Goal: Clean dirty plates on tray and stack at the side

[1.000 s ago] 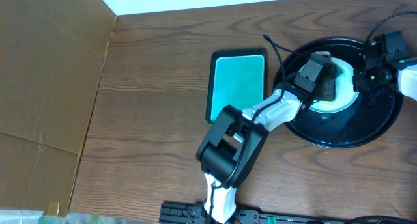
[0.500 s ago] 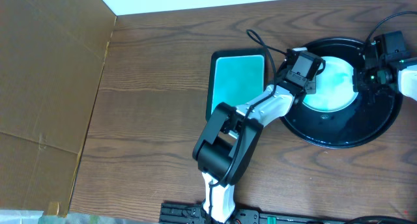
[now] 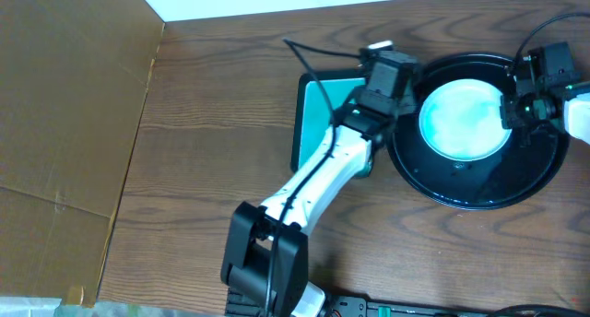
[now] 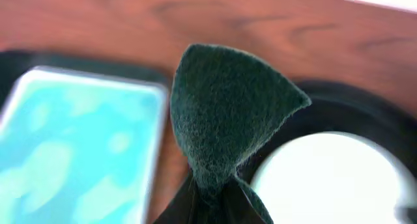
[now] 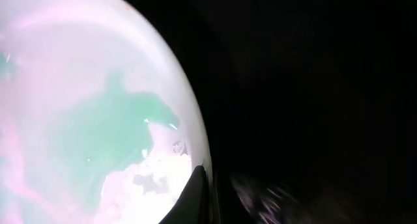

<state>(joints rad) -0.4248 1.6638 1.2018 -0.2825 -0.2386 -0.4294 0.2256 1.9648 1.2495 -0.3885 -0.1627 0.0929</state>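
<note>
Tabletop [image 3: 212, 170]: scouring pad [image 4: 225, 113] masks left pincer [image 4: 210, 203]; right pincer [image 3: 509, 110] cropped at plate [image 3: 461, 122].

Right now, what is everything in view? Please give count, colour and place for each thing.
table: one, brown wood, under everything.
cardboard sheet: one, brown, table's left side.
dish: one, teal, dark rim, centre, left of the tray.
tray: one, glossy black, right side.
plate: one seen, white with teal smears, on the tray.
scouring pad: one, dark green, above the gap between dish and tray.
left gripper: black, shut on the scouring pad.
right gripper: black, at the plate's right edge; grip unclear.
</note>
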